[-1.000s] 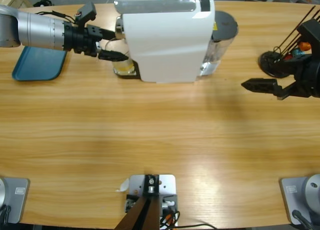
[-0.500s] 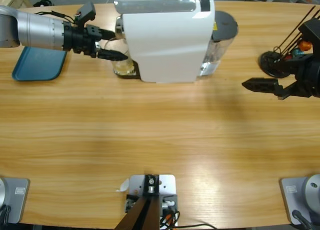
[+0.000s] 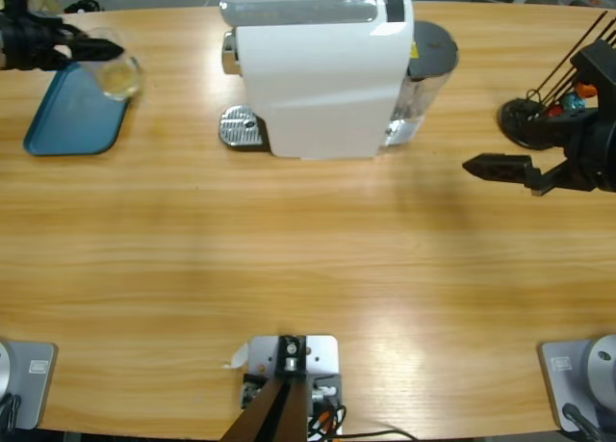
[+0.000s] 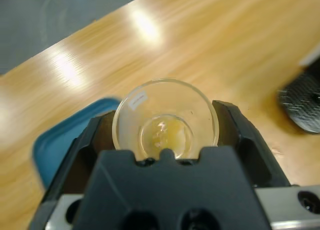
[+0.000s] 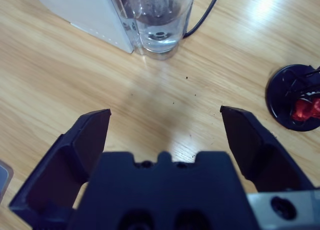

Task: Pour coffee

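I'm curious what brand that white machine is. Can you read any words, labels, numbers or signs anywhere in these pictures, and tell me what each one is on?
No text can be read anywhere.
Yellow sticker on the white coffee machine: too small to read.
Small white label on the glass tumbler held in the left gripper: blurred, unreadable.
White stickers on the rig plates: too small to read.

We see the left gripper [image 4: 165,140] clamped on a clear glass tumbler [image 4: 165,119], one black jaw at each side of it. A thin pool of pale amber coffee [image 4: 166,136] sits at its bottom. Below lies the wooden bench [image 4: 210,49]; a blue tray [image 4: 60,140] corner shows left, and a round metal drip grille [image 4: 302,102] shows at the right edge.
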